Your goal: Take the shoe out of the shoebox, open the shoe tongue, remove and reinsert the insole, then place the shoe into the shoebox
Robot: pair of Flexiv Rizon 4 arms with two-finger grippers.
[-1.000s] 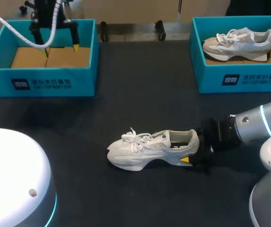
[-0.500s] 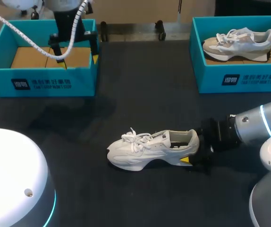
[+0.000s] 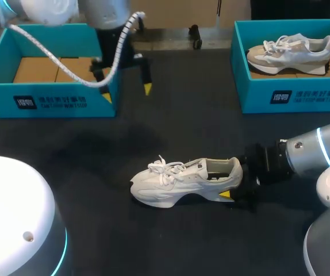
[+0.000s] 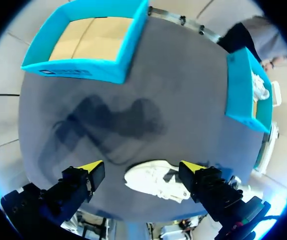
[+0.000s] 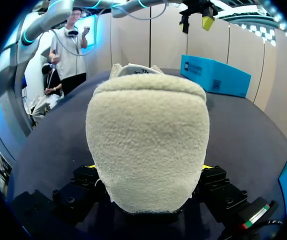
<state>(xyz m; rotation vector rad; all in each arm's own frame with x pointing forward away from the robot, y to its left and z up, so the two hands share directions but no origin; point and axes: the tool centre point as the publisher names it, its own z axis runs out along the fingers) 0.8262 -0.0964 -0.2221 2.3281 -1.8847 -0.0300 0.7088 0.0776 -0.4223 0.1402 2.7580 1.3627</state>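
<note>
Shoe: a white shoe (image 3: 182, 183) stands on its sole near the middle of the bench (image 3: 171, 126), out of both boxes. Its toe points to the robot's left and its heel to the right, with the laces on top and the opening facing up.
Right fingers: the right fingers (image 3: 225, 194) are closed on the shoe's heel, one on each side. In the right wrist view the fuzzy heel (image 5: 148, 145) fills the space between the fingers (image 5: 211, 177), and a strip of yellow shows at either edge.
Left fingers: the left fingers (image 3: 147, 88) are spread wide and hold nothing. They hang above the bench just beside the right wall of the left shoebox, well apart from the shoe. In the left wrist view the shoe (image 4: 156, 180) lies far below, between the two yellow-tipped fingers (image 4: 86, 177).
Left shoebox: a blue open shoebox (image 3: 50, 102) sits at the far left of the bench, with only its brown cardboard floor showing inside. It is also seen from the left wrist (image 4: 83, 70) and the right wrist (image 5: 216, 75).
Right shoebox: a second blue box (image 3: 294, 95) sits at the far right and holds another pale shoe (image 3: 291, 50), toe to the left.
</note>
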